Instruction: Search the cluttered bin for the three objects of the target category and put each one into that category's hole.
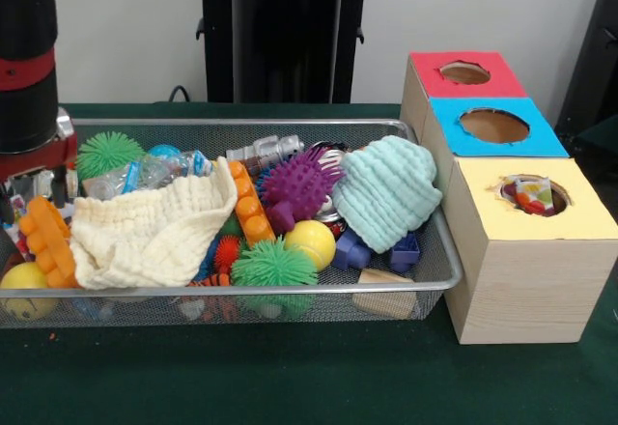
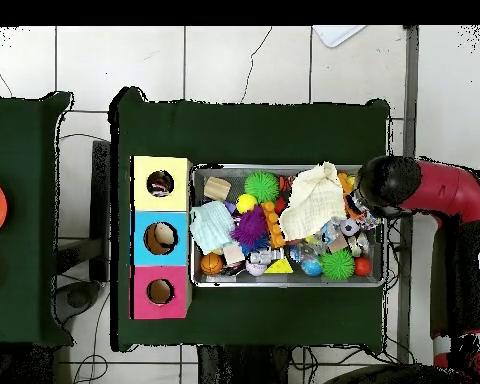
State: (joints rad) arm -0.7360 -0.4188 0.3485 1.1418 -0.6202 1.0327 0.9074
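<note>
- Silver mesh bin (image 1: 439,275) on green bench (image 1: 290,377), packed with toys.
- Dotted cloth piece (image 1: 533,195) shows inside yellow box's hole (image 1: 534,194), just beside bin.
- Cream knit cloth (image 1: 150,232) and mint knit cloth (image 1: 386,191) lie in bin.
- Arm (image 1: 29,68) over bin's far-from-boxes end; gripper state: cannot tell.

The silver mesh bin (image 1: 439,251) sat crammed; 1 dotted cloth (image 1: 534,196) showed inside the yellow box's hole (image 1: 509,185).

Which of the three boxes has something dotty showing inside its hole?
The yellow-topped box, nearest the camera in the front view. A white piece with coloured dots shows through its hole; nothing dotty shows in the red-topped box or blue-topped box.
</note>
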